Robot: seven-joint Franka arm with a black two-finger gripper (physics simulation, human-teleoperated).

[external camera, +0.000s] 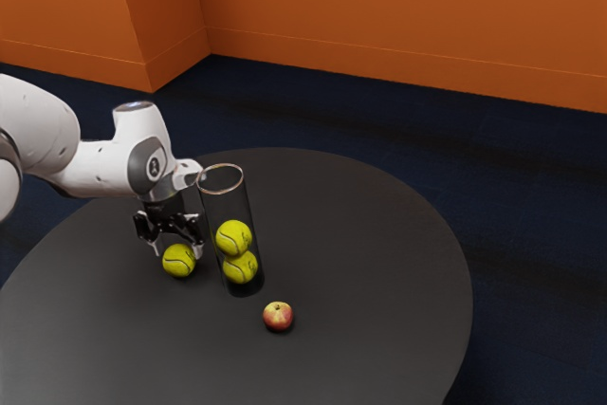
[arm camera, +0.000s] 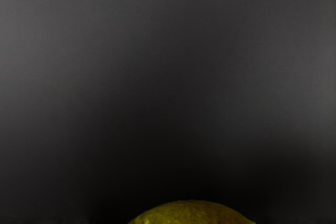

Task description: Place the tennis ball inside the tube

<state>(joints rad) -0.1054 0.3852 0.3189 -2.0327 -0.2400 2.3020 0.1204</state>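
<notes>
Apple (external camera: 278, 317) foremost, loose tennis ball (external camera: 178, 262) between parted jaws

Step in hand, as I judge it: the pick-up. Keep the gripper (external camera: 178, 250) centred and low, close evenly, then lift above the rim of the upright tube (external camera: 225, 209) before crossing. Ball rests on the table (external camera: 379, 272) beside the tube, down between the fingertips; jaws apart, probably unclamped, though contact is hard to judge.

The exterior view looks slantwise down from well back, past the clear tube (external camera: 224, 204) to the orange wall (external camera: 398, 7); the wrist view looks down, close in, beside the tube. Both share black tabletop (external camera: 379, 244) and tennis ball (external camera: 178, 260) there.
</notes>
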